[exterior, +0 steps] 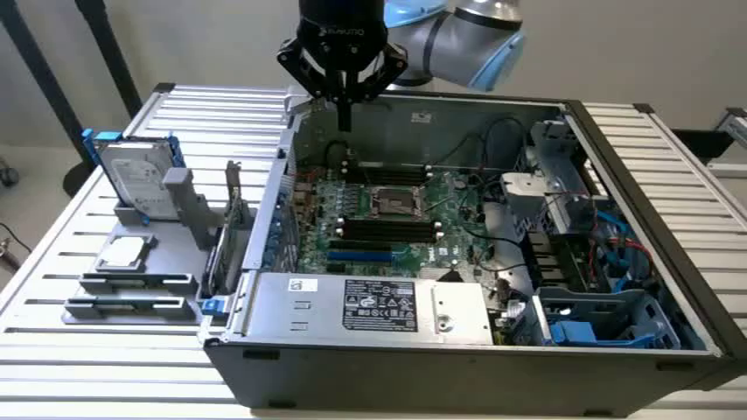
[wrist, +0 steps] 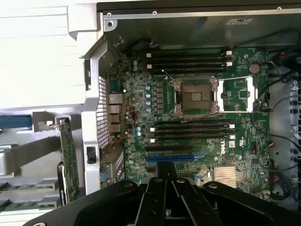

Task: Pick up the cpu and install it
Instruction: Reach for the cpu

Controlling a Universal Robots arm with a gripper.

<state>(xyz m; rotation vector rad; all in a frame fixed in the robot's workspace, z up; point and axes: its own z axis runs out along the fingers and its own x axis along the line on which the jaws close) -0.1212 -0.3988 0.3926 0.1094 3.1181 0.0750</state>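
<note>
A: Gripper [exterior: 345,121] state?
B: Jaws pressed together, empty, above the computer case's [exterior: 386,385] far edge.
A: And the cpu [exterior: 124,253]?
B: Flat on the grey rack [exterior: 129,308] outside the case, well apart from the gripper.

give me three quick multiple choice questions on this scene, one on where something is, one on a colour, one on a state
1. Where does the cpu lie? A in the motherboard socket; B on the grey holder outside the case; C on the power supply.
2. What colour is the bracket on the hard drive? A red; B blue; C yellow.
3. How is the gripper? A open; B shut on the cpu; C shut, holding nothing.
Answers: 1 B, the chip rests on the holder at the exterior view's left. 2 B, blue clips frame the drive. 3 C, it is closed on nothing above the case.
</note>
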